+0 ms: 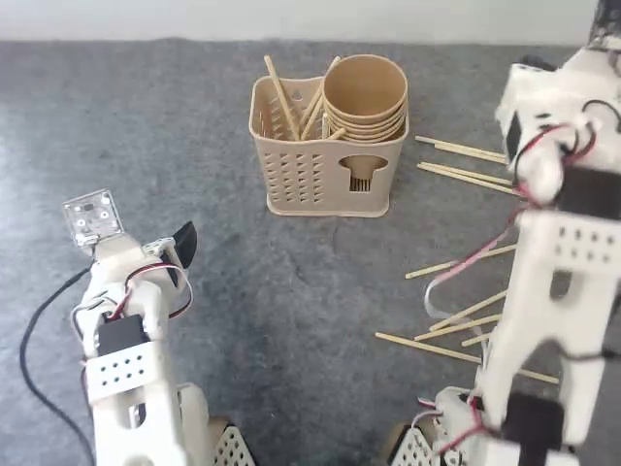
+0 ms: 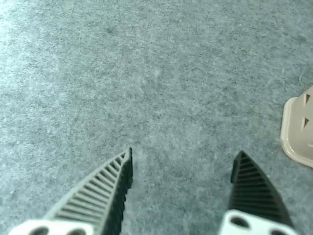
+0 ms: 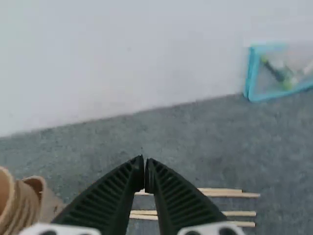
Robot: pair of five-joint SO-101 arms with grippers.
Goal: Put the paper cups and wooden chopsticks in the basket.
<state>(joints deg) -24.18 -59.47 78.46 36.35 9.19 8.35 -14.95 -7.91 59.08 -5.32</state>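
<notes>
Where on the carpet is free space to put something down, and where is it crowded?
Free: the carpet left of the basket, and the patch before it, between the open left pincer and the loose chopsticks. Crowded: the right side, where those chopsticks lie scattered.

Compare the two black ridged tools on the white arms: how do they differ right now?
The left arm's black ridged tool is open, tips wide apart; the right arm's black ridged tool is shut, tips touching. The left tool looks down at grey carpet beside the beige plastic basket; the right tool faces a white wall, with loose wooden chopsticks on the carpet near it. Both are ridged, black and empty.
</notes>
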